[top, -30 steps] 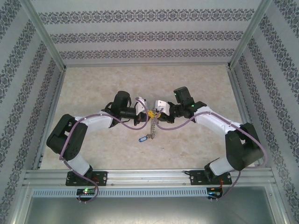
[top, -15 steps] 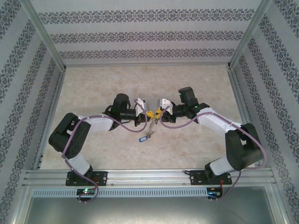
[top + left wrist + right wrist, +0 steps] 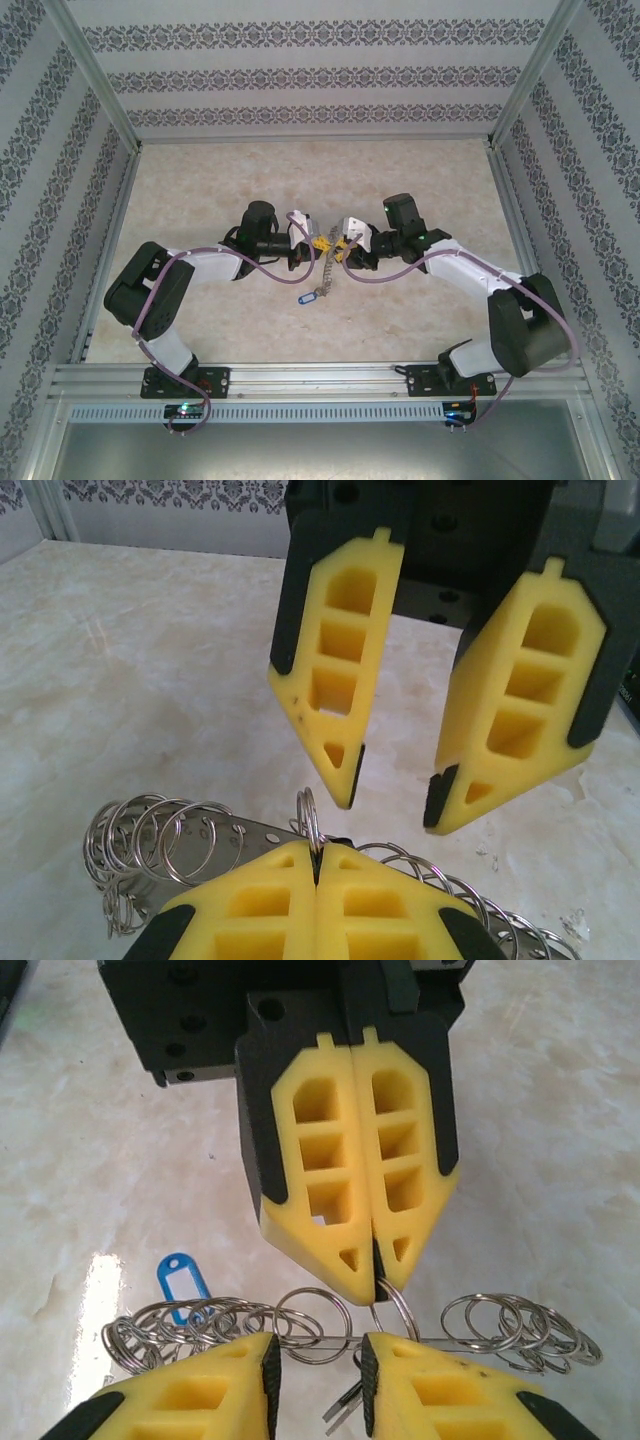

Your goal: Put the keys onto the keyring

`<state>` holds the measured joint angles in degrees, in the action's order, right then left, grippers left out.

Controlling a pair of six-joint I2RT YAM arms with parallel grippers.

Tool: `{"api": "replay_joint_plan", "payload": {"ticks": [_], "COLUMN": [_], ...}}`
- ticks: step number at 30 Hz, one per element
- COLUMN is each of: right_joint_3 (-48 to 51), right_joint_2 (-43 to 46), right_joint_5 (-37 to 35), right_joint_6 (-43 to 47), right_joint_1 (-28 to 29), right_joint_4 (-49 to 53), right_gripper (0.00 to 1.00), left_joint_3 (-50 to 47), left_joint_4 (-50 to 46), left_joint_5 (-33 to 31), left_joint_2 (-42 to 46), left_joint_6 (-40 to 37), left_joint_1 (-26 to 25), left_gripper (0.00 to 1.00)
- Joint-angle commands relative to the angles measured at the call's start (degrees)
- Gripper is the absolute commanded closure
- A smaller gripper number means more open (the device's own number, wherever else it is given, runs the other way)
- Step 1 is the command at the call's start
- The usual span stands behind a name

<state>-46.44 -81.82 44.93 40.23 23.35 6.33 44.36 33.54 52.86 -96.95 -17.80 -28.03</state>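
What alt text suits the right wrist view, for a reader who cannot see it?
The left gripper, fingers shut, pinches one split ring in a row of split rings above a pale marbled table. The right gripper stands parted in the foreground; a blue key tag lies at left.

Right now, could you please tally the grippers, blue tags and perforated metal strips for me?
Grippers: 2 (left gripper pinching a split ring, right gripper open)
Blue tag: 1
Perforated metal strip: 1
Total: 4
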Motion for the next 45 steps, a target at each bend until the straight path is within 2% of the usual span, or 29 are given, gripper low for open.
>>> {"api": "replay_joint_plan", "payload": {"ticks": [1, 5, 10, 17, 26, 32, 37, 45], "right_joint_3": [-2.0, -3.9, -4.1, -2.8, -7.6, -8.7, -8.6, -6.9], "right_joint_2": [-1.7, -3.4, -3.7, -2.2, -6.4, -7.8, -8.4, -7.4], "right_joint_5": [-1.3, -1.2, -1.4, -2.2, -6.1, -8.5, -10.7, -9.0], "right_joint_6": [-1.0, -0.1, -0.2, 1.0, 6.5, 5.8, 5.5, 6.1], "right_joint_1": [-0.4, -0.4, -1.1, -2.2, 2.0, 3.0, 3.9, 4.5], "right_joint_4": [0.5, 2.0, 1.4, 2.1, 10.9, 11.0, 9.4, 6.0], "right_gripper": [0.73, 0.77, 0.76, 0.69, 0.67, 0.67, 0.72, 0.81], "left_joint_3": [-1.1, -1.5, -1.9, -2.5, -2.4, -2.5, -2.7, -3.3], "left_joint_4": [4.2, 5.8, 7.1, 7.5, 8.5, 8.6, 9.5, 10.7], "left_joint_5": [1.1, 1.3, 1.2, 1.1, 0.6, 0.3, 0.3, 0.3], "left_joint_2": [-1.1, -1.3, -1.4, -1.3, -1.8, -2.1, -2.5, -2.5], "left_joint_6": [1.5, 2.1, 2.4, 2.2, 2.7, 2.8, 3.2, 3.7], "left_joint_1": [0.3, 0.3, 0.3, 0.3, 0.4, 0.4, 0.4, 0.5], "left_gripper": [1.00, 1.00, 1.00, 1.00, 1.00, 1.00, 1.00, 1.00]}}
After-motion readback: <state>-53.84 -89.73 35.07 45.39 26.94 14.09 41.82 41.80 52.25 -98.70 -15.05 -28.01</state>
